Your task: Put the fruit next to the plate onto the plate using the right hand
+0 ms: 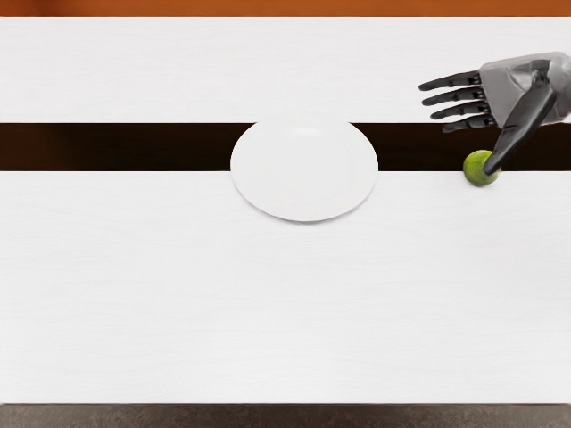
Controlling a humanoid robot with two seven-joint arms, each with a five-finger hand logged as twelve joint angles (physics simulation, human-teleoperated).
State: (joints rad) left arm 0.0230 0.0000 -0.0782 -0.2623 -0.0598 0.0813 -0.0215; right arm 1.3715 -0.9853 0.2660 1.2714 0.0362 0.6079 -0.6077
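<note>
A white round plate [304, 168] lies at the table's middle, across the dark gap between two white boards. To its right sits a small green fruit [477, 167], at the near edge of that gap. My right hand [464, 107] comes in from the upper right and hovers above the fruit. Its four fingers [451, 98] stretch out leftward and its thumb [516, 129] points down, the tip touching or overlapping the fruit's right side. The hand holds nothing. The left arm is out of view.
A dark gap [116, 146] runs across the table between the far and near white boards. The near white board [268, 294] spreads wide below the plate. A dark floor strip shows along the bottom edge.
</note>
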